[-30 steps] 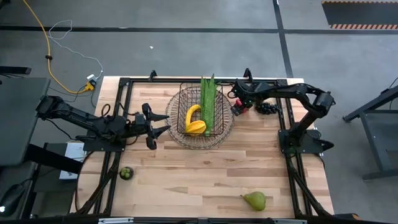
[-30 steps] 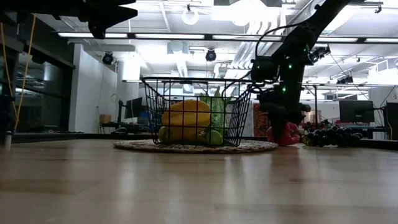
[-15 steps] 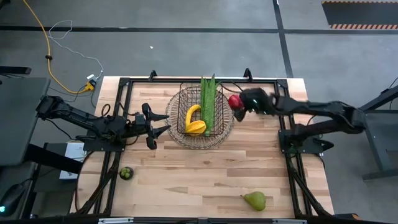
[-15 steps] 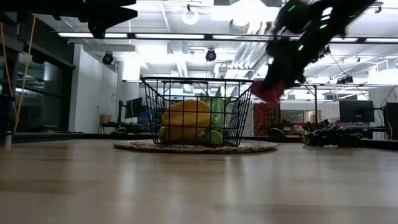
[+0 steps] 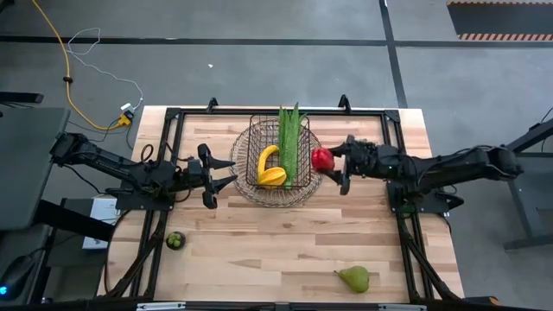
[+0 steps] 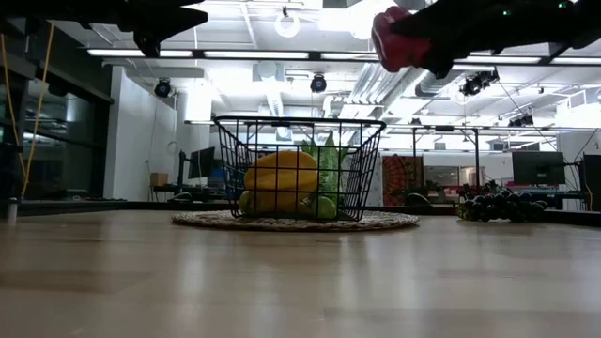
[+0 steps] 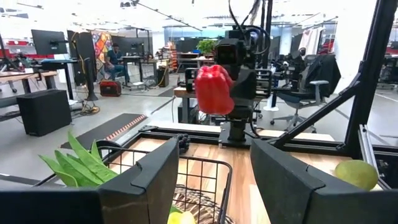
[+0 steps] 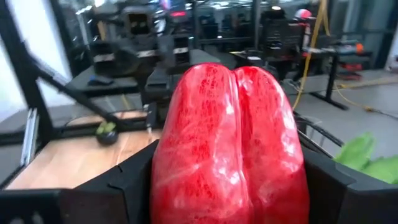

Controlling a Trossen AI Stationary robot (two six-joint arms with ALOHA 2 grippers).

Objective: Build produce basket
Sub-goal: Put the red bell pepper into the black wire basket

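The right gripper (image 5: 333, 161) is closed around a red pepper (image 5: 322, 159), which is held in the air just beside the right edge of the basket (image 5: 251, 138), above rim height in the low view. Inside the basket a banana (image 5: 266, 159), a yellow star fruit (image 5: 274, 175) and a leafy bunch (image 5: 289, 142) are seen. For a clean drop, the pepper would best be carried over the open space inside the wire wall and released low. The left gripper (image 5: 226, 170) is held open beside the basket's left side. Grapes (image 6: 495, 205), a pear (image 5: 353, 277) and a small green fruit (image 5: 175, 240) are left on the table (image 5: 259, 250).
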